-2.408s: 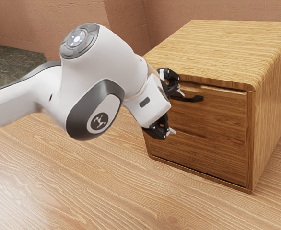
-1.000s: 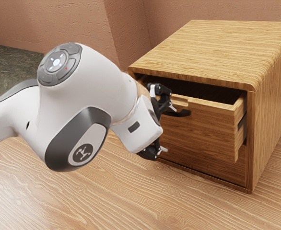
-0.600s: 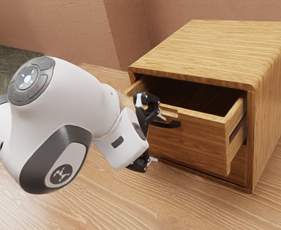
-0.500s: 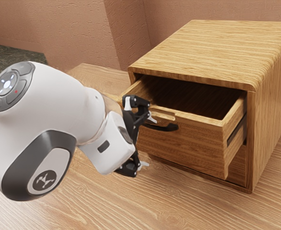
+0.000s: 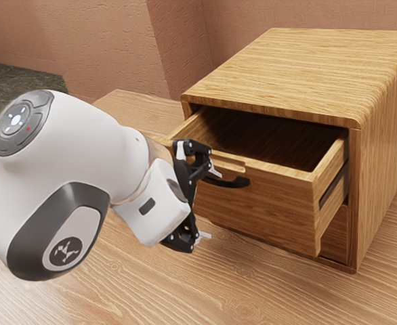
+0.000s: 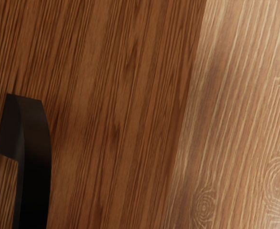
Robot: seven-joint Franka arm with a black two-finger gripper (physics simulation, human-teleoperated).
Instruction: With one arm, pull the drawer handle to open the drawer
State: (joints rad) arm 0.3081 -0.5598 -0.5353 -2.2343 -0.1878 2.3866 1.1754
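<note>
The wooden cabinet (image 5: 307, 68) stands on the table with its top drawer (image 5: 273, 200) pulled well out, the dark inside showing. A black handle (image 5: 227, 181) runs across the drawer front. My gripper (image 5: 204, 203) is at the front's left end, open, its two black fingers far apart, one above the other. The upper finger (image 5: 197, 157) hooks at the handle's left end; the lower finger (image 5: 185, 239) hangs below the drawer front. Close under my hand in the wrist view are the handle (image 6: 30, 167) and the drawer front (image 6: 111, 95).
The light wooden table top (image 5: 253, 284) spreads in front of the cabinet and also appears as the table top (image 6: 245, 119) in the wrist view. A reddish wall (image 5: 83, 40) stands behind. My bulky white arm (image 5: 70, 189) fills the exterior view's left.
The drawer went from nearly shut to well open. My hand and arm drew back toward the exterior view's left with the handle; the last half second shows only a slight further pull.
</note>
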